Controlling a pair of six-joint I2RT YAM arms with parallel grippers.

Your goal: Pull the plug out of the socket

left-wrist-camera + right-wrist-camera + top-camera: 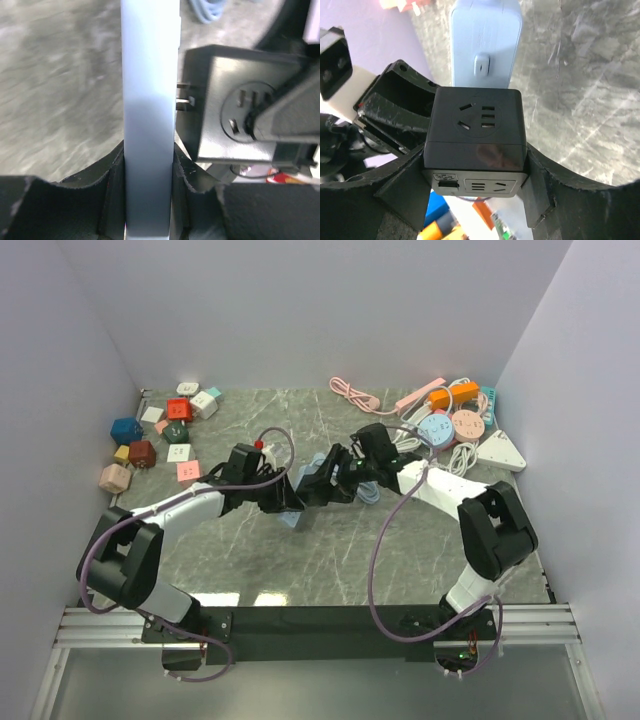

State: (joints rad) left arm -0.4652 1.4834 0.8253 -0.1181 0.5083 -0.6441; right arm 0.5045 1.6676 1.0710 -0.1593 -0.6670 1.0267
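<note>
A light-blue power strip (149, 115) stands edge-on between the pads of my left gripper (149, 167), which is shut on it. A black cube plug adapter (476, 132) sits between the pads of my right gripper (476, 172), which is shut on it. In the left wrist view the cube (235, 110) is just right of the strip, and its metal prongs (184, 95) show bare in a narrow gap between them. From above, both grippers meet at table centre: the left (283, 498), the right (335, 480), the strip (301, 502) between them.
Several coloured cube adapters (150, 440) lie at the back left. A pile of power strips and coiled cables (450, 425) lies at the back right, with a pink cable (355, 392) and a white triangular socket (500, 452). Walls close in on the left, back and right.
</note>
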